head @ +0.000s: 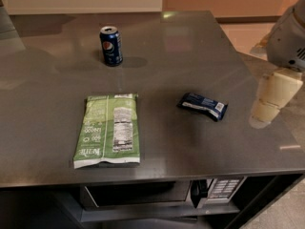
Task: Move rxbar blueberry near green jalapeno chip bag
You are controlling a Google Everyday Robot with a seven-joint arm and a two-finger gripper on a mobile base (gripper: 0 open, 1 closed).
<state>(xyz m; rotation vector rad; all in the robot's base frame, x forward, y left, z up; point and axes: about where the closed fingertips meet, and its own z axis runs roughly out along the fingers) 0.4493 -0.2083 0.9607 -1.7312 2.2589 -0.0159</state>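
Note:
The rxbar blueberry is a small dark navy bar with a white label patch at its right end. It lies flat on the grey table, right of centre. The green jalapeno chip bag lies flat at the front left, label panel up, about a bar's length of bare table away from the bar. My gripper hangs at the right edge of the view, over the table's right side and to the right of the bar, touching nothing.
An upright blue Pepsi can stands at the back left of the table. A microwave sits on the shelf under the table's front edge. The table's right edge runs just under my arm.

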